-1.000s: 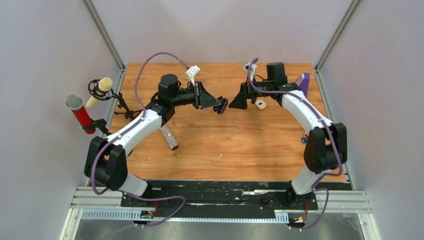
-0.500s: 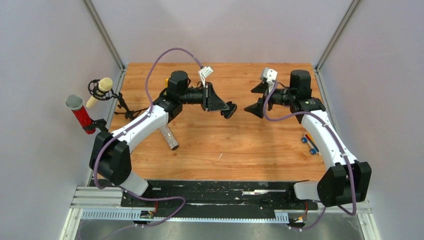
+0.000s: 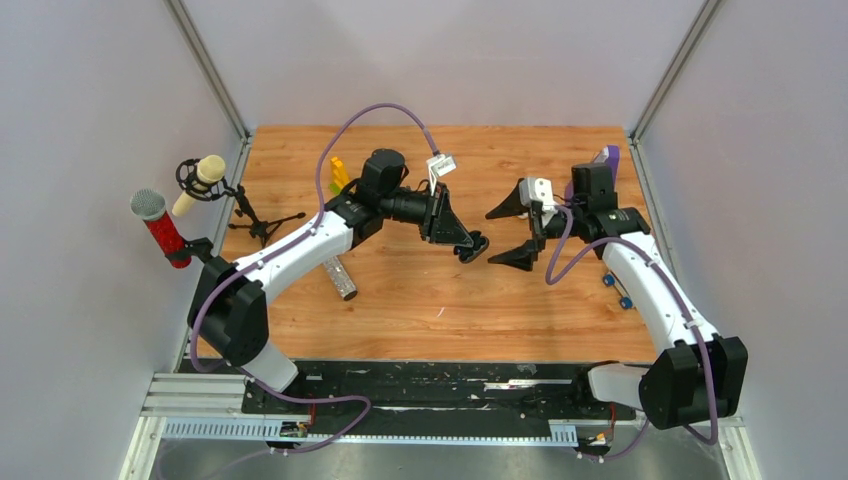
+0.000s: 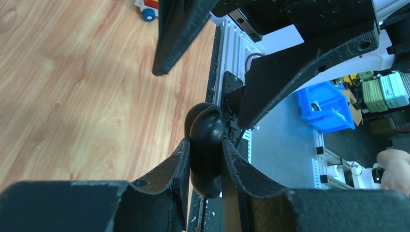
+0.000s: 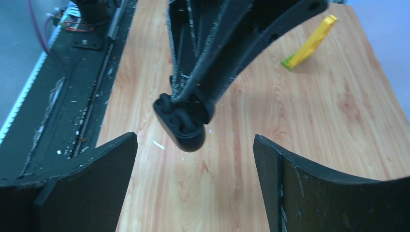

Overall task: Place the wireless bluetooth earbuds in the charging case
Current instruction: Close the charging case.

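Observation:
A black, pebble-shaped charging case (image 4: 206, 126) is held above the wooden table, pinched between the fingers of my left gripper (image 4: 205, 145). In the top view that left gripper (image 3: 472, 246) points right, over the middle of the table. My right gripper (image 3: 490, 238) faces it from a short gap away, open wide and empty. In the right wrist view the case (image 5: 183, 126) hangs just ahead of the right gripper (image 5: 194, 140), and does not lie between its fingers. The earbuds are out of view.
A yellow piece (image 3: 339, 172) stands at the back left and a silver cylinder (image 3: 338, 275) lies under the left arm. Two microphones (image 3: 165, 225) stand at the left edge. A purple object (image 3: 607, 158) and a blue-wheeled toy (image 3: 615, 291) are on the right. A white sliver (image 3: 439, 312) lies mid-table.
The left gripper carried the case right and toward the near edge. The right arm swung its elbow outward and turned its gripper to face the case, its jaws narrowing slightly.

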